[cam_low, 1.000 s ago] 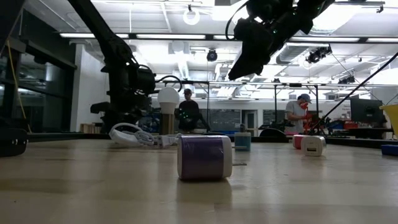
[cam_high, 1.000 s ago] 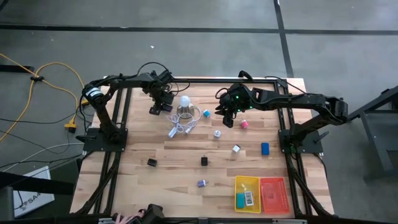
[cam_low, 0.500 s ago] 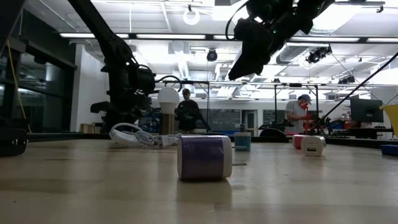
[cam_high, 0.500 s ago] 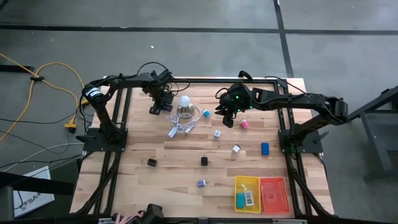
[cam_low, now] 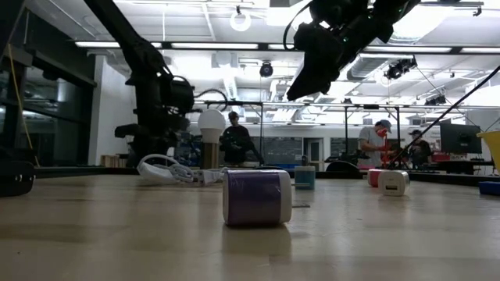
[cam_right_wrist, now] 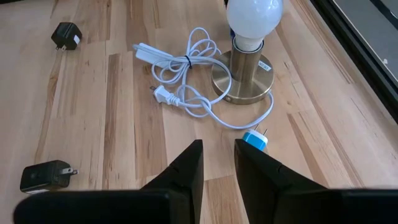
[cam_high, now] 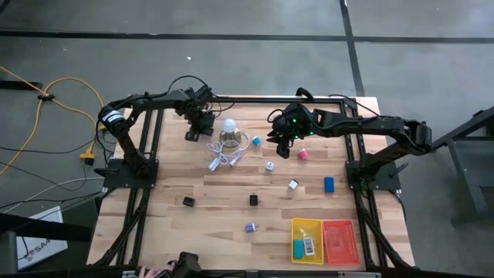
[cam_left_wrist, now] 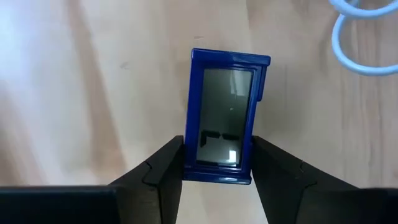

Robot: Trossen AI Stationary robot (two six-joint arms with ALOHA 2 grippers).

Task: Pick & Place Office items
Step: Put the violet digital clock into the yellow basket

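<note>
A blue-framed block with a grey window (cam_left_wrist: 227,118) is between the fingers of my left gripper (cam_left_wrist: 217,163), which is shut on it at the table's far left (cam_high: 196,131), beside a white-bulb lamp (cam_high: 229,127). My right gripper (cam_right_wrist: 219,163) hovers slightly open over the far middle (cam_high: 281,147), holding nothing. Other office items lie loose on the wood: a pink cube (cam_high: 303,154), a blue block (cam_high: 329,184), a blue-white plug (cam_right_wrist: 255,140), black adapters (cam_high: 188,201) (cam_high: 253,200) and a purple piece (cam_low: 256,197). My left gripper pinches the blue-framed block by its two long sides (cam_left_wrist: 188,158) at one end, between the two fingers. The fingers come from above, pointing steeply down, and lie across the block. The block lies flat, window up; I cannot tell whether it rests on the wood.
The lamp's brass base (cam_right_wrist: 242,78) and its looped white cord (cam_right_wrist: 186,74) lie between the two grippers. A yellow mesh tray (cam_high: 306,239) and an orange one (cam_high: 340,241) sit at the near right. People stand in the room behind the table.
</note>
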